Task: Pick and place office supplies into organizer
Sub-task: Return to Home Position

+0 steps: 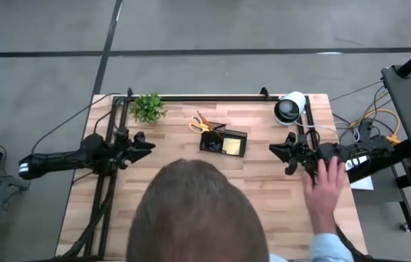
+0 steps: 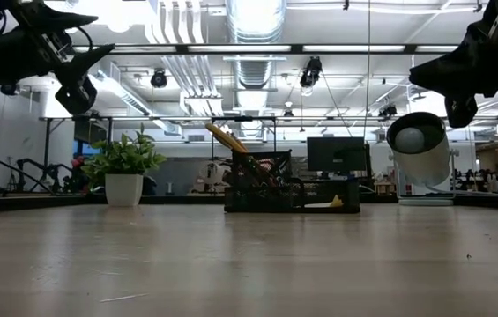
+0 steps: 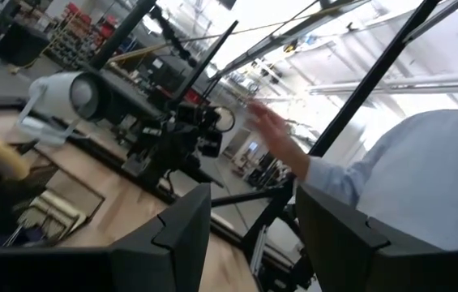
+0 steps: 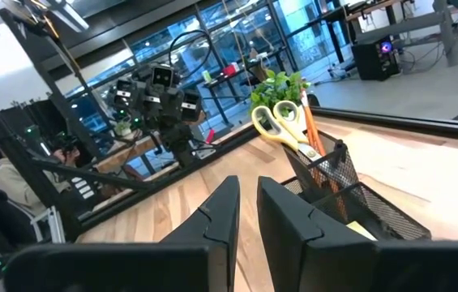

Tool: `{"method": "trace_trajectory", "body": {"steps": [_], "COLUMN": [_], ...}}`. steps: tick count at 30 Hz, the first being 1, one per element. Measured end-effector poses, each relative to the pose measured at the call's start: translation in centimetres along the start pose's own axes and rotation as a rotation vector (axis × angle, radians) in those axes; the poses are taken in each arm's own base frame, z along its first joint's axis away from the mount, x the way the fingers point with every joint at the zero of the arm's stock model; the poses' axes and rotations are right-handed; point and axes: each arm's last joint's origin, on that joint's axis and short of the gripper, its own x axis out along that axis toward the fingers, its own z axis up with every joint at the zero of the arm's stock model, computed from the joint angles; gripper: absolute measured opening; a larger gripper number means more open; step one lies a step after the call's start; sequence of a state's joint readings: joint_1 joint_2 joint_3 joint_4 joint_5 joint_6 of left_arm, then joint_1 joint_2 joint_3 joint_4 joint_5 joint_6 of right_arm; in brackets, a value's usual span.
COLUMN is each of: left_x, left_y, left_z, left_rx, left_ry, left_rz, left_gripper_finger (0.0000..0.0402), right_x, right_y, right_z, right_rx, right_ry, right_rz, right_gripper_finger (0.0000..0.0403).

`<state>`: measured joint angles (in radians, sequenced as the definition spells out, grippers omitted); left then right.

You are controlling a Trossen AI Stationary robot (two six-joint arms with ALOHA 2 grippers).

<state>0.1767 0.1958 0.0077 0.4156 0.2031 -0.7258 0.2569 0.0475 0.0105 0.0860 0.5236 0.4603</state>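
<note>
Organizer (image 1: 223,141) with scissors (image 1: 200,125) and pencils (image 1: 204,118) inside, middle back of the desk (image 1: 190,182).
Left gripper (image 1: 145,143) hangs with fingers apart; right gripper (image 1: 278,151) hangs nearly together, holding nothing, a person's hand (image 1: 326,177) raised near that arm.

A small green plant (image 1: 148,108) stands near the surface's (image 1: 190,189) far left corner; a white-and-black lamp (image 1: 289,108) sits near the far right corner. A person's head (image 1: 194,211) leans over the near edge.
</note>
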Motion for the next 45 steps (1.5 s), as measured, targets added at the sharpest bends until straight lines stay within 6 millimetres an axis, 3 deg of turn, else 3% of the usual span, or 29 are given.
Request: {"method": "trace_trajectory", "body": {"steps": [9,45], "left_x": [-1.2,-0.7], "left_y": [-0.5,0.6], "left_z": [0.2,-0.6], "left_rx": [0.011,-0.014], "left_ry": [-0.036,0.052], "left_rz": [-0.030,0.070], "left_gripper_finger": [0.0167,0.0167], "right_x": [0.0,0.0], "right_y": [0.0,0.0], "right_z": [0.0,0.0], "right_rx": [0.000,0.000], "right_ry": [0.000,-0.001], "right_rz": [-0.001,-0.001], "right_gripper_finger": [0.0038,0.0038]}}
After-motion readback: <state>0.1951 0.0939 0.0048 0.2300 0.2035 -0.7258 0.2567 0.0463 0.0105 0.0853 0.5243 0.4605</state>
